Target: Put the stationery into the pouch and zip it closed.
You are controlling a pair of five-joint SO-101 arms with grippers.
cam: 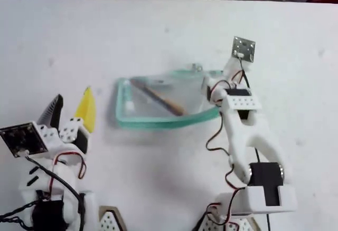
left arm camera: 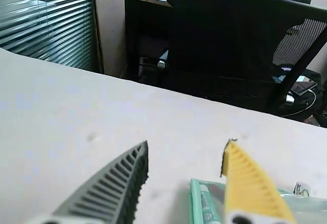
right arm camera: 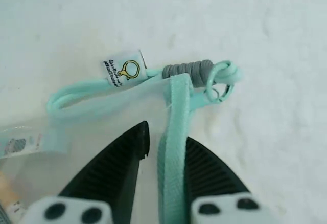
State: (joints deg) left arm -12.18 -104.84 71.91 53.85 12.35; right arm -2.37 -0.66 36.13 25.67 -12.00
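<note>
A clear pouch with mint trim is at the table's middle. Inside it are a brown pencil and a white marker at the left end. My right gripper is at the pouch's right end. In the right wrist view its black fingers are shut on the mint zipper edge, just short of the clasp and the white tag. My left gripper stands open left of the pouch, touching nothing. Its grey and yellow fingers frame the pouch's end.
Bare white table surrounds the pouch on all sides. The table's far edge runs along the top of the high view. Beyond that edge stands a black office chair. Both arm bases sit at the near edge.
</note>
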